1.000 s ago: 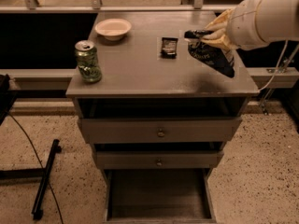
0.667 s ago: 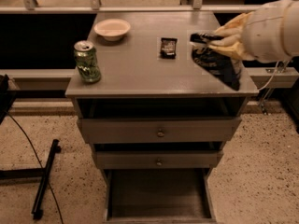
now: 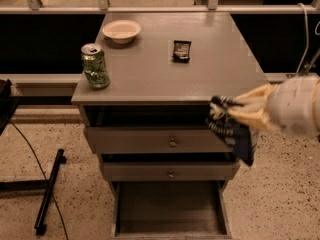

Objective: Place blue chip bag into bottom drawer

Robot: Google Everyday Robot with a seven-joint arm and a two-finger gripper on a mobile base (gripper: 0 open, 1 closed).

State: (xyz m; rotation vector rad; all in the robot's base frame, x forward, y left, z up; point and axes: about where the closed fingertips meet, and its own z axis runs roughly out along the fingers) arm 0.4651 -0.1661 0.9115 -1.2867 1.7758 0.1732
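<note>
Camera view: I am looking down from the near side at a grey cabinet, its three drawer fronts facing me.
gripper (image 3: 227, 111): it sits at the right, just off the near right corner of the tabletop (image 3: 210, 76) and level with the top drawer. Its pale fingers (image 3: 247, 109) are clenched on the blue chip bag.
blue chip bag (image 3: 236, 136): it is held in the air and hangs crumpled below the fingers, in front of the right end of the two upper drawers. It is off the tabletop, higher than the bottom drawer and to its right. I cannot tell whether it touches the drawer fronts.
bottom drawer (image 3: 170, 204): it is pulled out towards me at the foot of the cabinet, a plain grey tray.
arm (image 3: 297, 106): white and rounded, it comes in from the right edge.
green can (image 3: 95, 66): it stands upright near the tabletop's near left corner.
bowl (image 3: 121, 31): it rests at the far left, well apart from the can.
black packet (image 3: 181, 50): it lies flat towards the far middle.
top drawer (image 3: 145, 140): it has a small round knob, with a dark gap above.
middle drawer (image 3: 145, 171): it has the same knob and sits just below.
black stand (image 3: 49, 191): it lies on the speckled floor at the left.
</note>
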